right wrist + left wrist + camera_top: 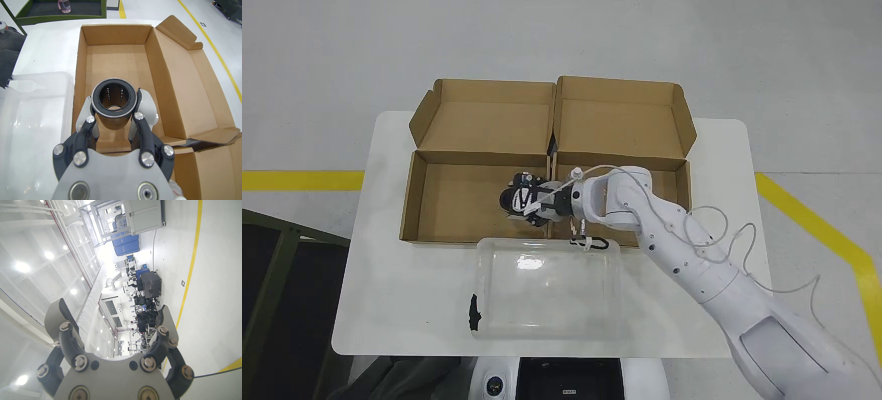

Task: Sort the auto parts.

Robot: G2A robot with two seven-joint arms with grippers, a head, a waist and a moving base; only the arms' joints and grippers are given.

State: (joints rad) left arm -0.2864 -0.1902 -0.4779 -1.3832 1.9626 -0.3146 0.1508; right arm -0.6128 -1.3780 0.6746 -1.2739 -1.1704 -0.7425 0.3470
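Cardboard, two open boxes side by side on the white desk [382,280] at centre of the top view, lids folded back toward the upper edge of the frame

Right pincer [525,198] sits over the left-hand box [457,205], near its right end, just beside the wall it shares with the right-hand box [667,195]. Pincer pinching a black bearing sleeve [514,197], one finger each side of the body

Right wrist view: right pincer [115,99] clamped on the bearing sleeve [114,100], a black cylinder with a metal rim, hollow bore facing the camera, rows of small balls visible inside. Brown floor of the box [117,60] lies behind it; cannot tell if the sleeve touches the floor. Corner of the second box [213,170] and the clear bin [34,113] show on either side, desk [49,47] beyond

Clear plastic bin [542,290] lies on the desk in the lower centre of the top view, touching or nearly touching the front walls of the boxes. Small black piece [473,312] at the bin's lower-left edge, too small to identify

Left pincer [113,306] spread wide, nothing between the fingers, aimed at the room and not at the desk
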